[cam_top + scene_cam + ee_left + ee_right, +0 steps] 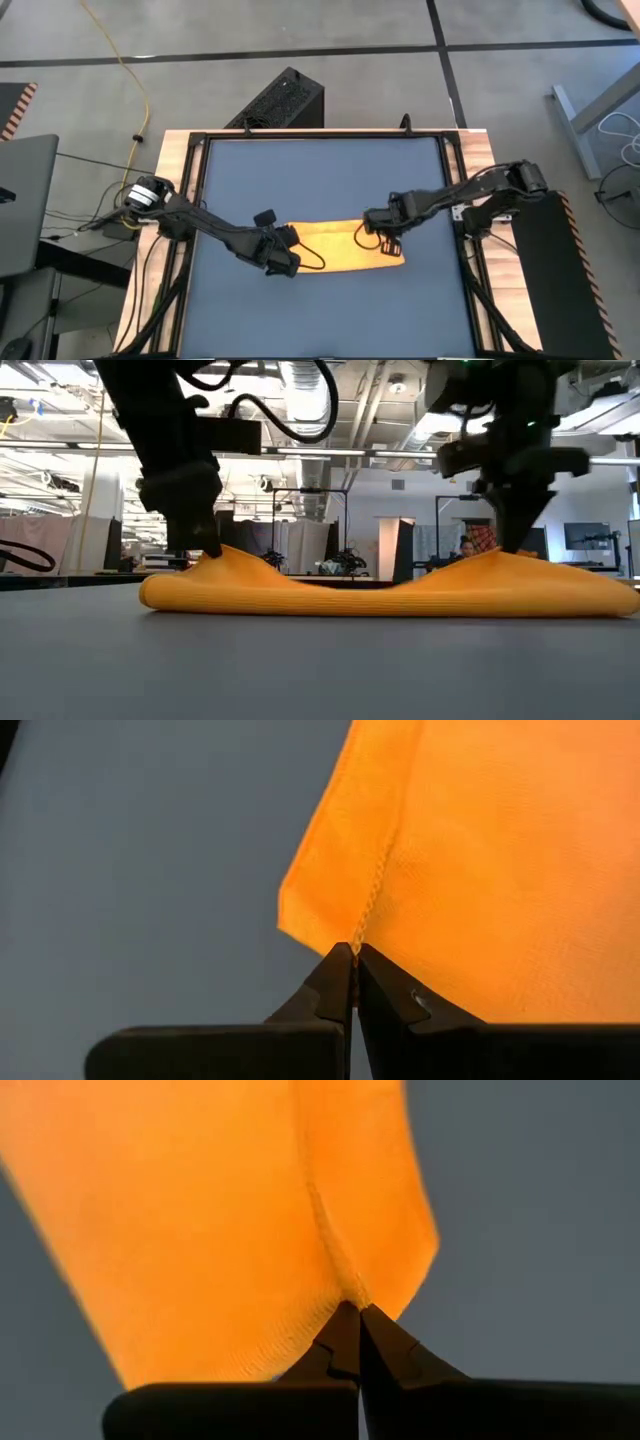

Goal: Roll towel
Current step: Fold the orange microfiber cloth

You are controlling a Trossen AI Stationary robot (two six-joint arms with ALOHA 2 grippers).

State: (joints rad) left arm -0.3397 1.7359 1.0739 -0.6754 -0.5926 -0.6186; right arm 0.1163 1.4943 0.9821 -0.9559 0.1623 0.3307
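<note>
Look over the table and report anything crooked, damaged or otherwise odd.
Nothing looks damaged or spilled. The towel lies as a long folded strip, slightly slanted across the table. The left gripper and right gripper are each shut on an end of it, pinching those ends up into small peaks while the middle sags flat.

One towel (340,246) lies on one dark blue tabletop (320,180). I have two arms and two grippers: my left gripper (283,251) pinches the towel's left end, my right gripper (385,240) its right end. Four fingers, all closed.
</note>
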